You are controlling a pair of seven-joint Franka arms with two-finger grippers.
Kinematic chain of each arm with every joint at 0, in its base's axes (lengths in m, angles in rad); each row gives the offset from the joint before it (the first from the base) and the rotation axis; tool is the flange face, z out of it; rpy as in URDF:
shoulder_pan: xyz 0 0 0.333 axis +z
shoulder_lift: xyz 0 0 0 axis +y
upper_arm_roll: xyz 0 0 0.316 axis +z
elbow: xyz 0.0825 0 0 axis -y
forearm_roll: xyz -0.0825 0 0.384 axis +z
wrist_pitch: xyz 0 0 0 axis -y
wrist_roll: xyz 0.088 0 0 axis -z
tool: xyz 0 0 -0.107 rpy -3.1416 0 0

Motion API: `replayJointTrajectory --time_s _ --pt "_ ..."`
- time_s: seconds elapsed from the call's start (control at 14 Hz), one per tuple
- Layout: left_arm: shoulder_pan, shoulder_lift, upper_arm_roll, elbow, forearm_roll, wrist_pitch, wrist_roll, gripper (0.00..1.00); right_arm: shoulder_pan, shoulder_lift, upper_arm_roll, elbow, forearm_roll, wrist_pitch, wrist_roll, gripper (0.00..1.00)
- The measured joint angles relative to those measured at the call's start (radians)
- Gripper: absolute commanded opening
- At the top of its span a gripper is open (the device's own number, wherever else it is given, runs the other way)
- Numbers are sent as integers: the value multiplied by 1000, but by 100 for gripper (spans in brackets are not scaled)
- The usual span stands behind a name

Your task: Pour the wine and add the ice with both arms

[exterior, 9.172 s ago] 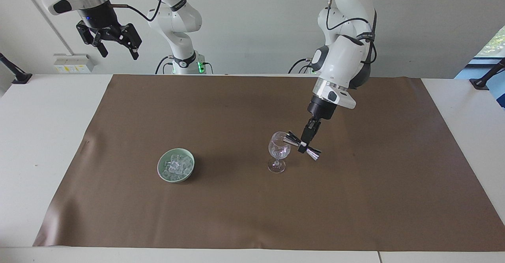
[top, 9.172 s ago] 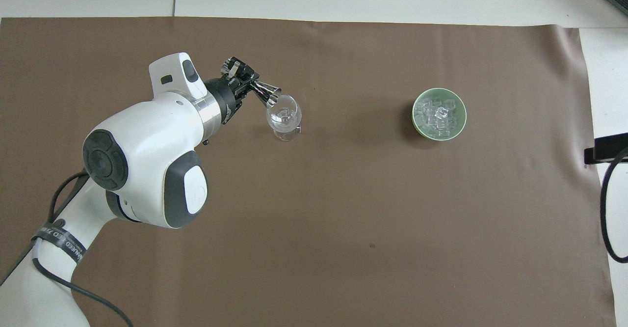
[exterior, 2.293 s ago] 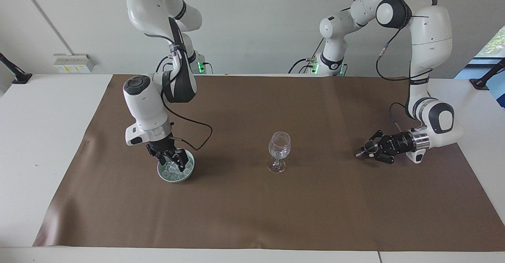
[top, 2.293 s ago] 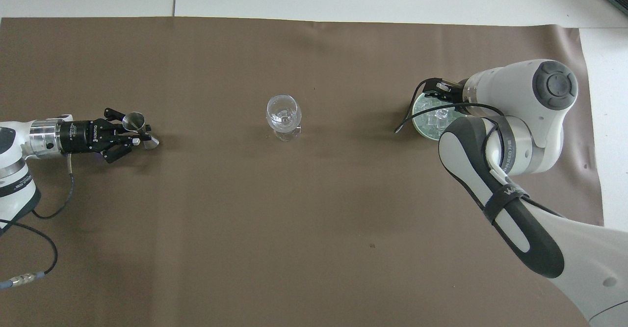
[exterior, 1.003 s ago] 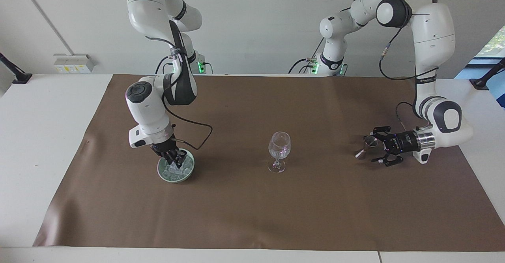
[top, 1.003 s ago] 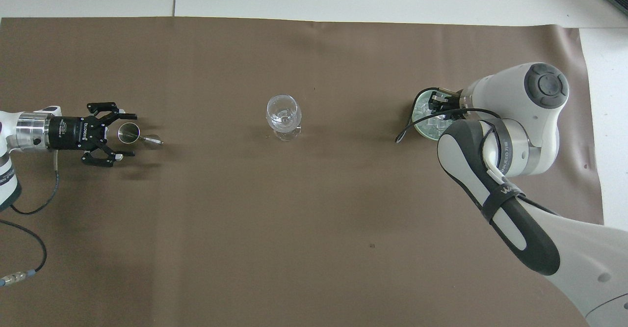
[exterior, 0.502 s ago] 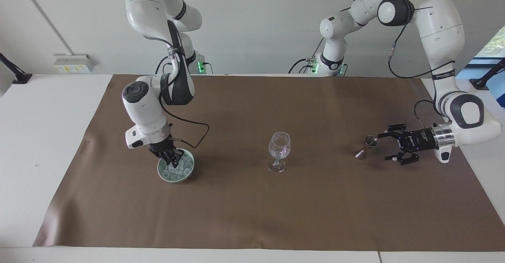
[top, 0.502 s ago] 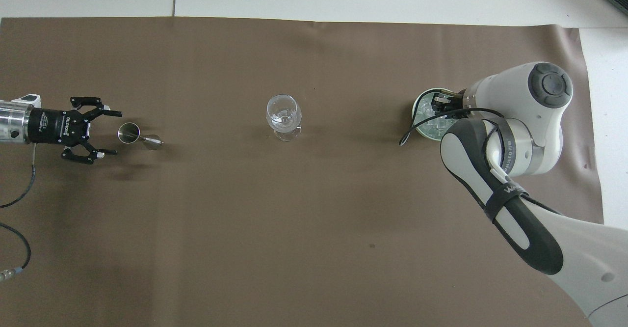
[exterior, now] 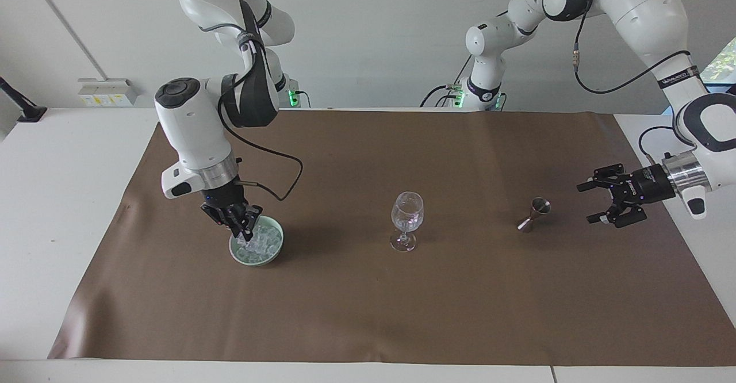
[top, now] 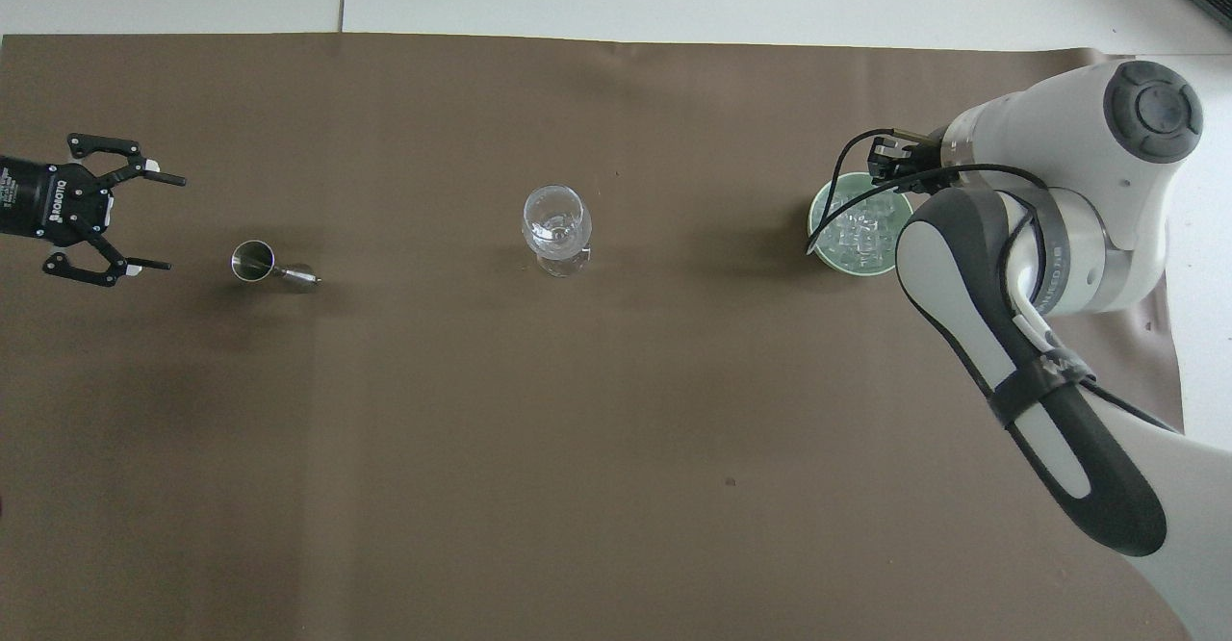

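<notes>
The ice [exterior: 260, 241] fills a green bowl [exterior: 275, 252] at the facing view's lower left. The right gripper [exterior: 240, 230] hangs over it, fingertips pinched together; whether a cube is caught I cannot tell. A wine glass [exterior: 407, 219] stands at centre, a metal measuring cup [exterior: 535, 212] beside it. At the right edge, the left gripper [exterior: 597, 202] is spread wide, empty.

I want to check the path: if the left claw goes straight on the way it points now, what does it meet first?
Probably the metal jigger: the open left claw points down at a slant toward it, though from well up, so it might pass above.
</notes>
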Motion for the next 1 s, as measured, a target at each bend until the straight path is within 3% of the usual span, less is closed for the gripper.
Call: replayJointTrajectory --time_s 0.21,0.5,1.0 --pt "-10 -15 -30 74 95 0 22 100 9 0 70 13 0 0 11 0" --pt "-44 -92 -70 98 242 29 63 100 40 0 182 59 0 8 197 0" --pt "-89 -163 -73 98 436 47 417 100 210 2 191 136 0 104 455 0"
